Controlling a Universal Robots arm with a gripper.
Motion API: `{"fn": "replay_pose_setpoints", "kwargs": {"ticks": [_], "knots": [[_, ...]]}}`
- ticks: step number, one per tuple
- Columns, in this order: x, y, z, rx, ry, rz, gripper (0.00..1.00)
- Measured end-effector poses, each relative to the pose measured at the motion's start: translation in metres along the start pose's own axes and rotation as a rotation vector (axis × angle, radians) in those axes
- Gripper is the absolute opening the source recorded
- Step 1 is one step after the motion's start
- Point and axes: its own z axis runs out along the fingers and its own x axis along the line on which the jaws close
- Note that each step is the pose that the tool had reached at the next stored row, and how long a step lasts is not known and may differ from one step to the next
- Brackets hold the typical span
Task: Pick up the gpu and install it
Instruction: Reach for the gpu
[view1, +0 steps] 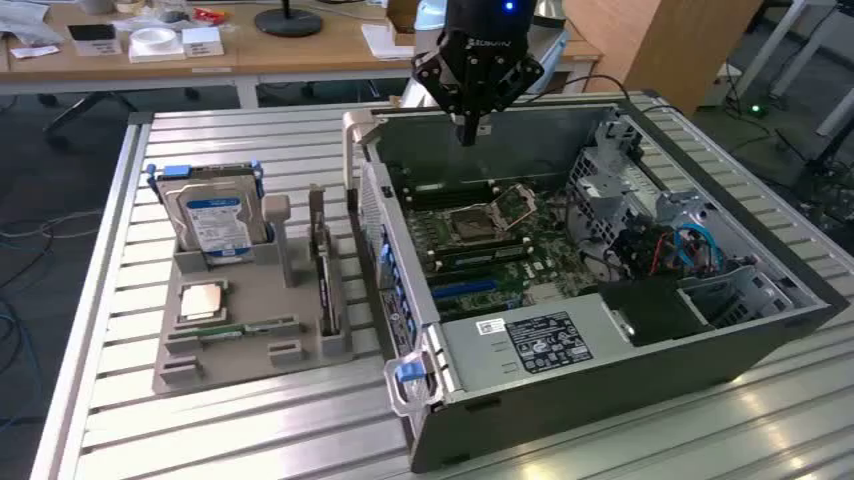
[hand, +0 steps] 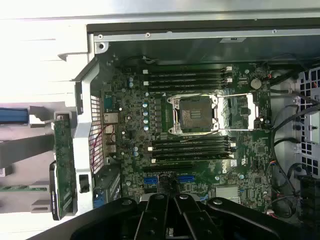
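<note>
Gpu (view1: 322, 275) stands in holder (view1: 274, 300) on slatted table (view1: 227, 430); wooden desk (view1: 267, 52) behind.

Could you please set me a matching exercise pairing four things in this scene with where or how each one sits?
1. gpu
2. hard drive
3. gripper
4. processor chip

A. lying flat in the grey holder
B. shut, above the open computer case
C. on edge in the holder, beside the case
D. upright, with a blue-and-white label

Pairs: 1-C, 2-D, 3-B, 4-A
</note>
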Motion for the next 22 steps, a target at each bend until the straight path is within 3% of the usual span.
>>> {"fn": "replay_pose_setpoints", "kwargs": {"ticks": [14, 18, 22], "knots": [[0.001, 0.0000, 0.0001, -0.0002, -0.0002, 0.000, 0.11], [0.009, -0.0007, -0.0002, 0.0000, 0.0000, 0.000, 0.11], [0.025, -0.0018, -0.0006, 0.0000, 0.0000, 0.000, 0.11]]}}
